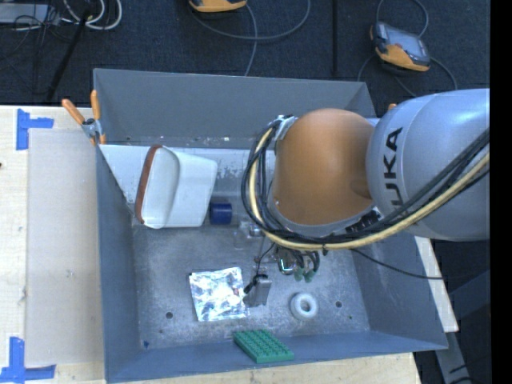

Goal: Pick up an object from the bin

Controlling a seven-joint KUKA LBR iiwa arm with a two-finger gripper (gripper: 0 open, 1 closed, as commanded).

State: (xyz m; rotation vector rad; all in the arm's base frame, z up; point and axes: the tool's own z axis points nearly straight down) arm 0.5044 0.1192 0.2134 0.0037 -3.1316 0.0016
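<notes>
The pincer point(262, 286) hangs low in the bin point(160, 254), just beside the right edge of a crinkled silver foil packet point(214, 294) lying on the floor, with a white ring point(304, 304) near on its other side; how far open it is I cannot tell, and nothing shows in its hold. The step looks like the approach, nothing lifted yet; next it would need to settle over the packet's edge, close, then rise

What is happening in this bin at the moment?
A KUKA arm reaches into the grey bin from the right. Its end effector hangs low near the floor, between a crinkled silver foil packet and a white ring. Whether it grips anything I cannot tell. A green studded plate lies by the near wall.
</notes>
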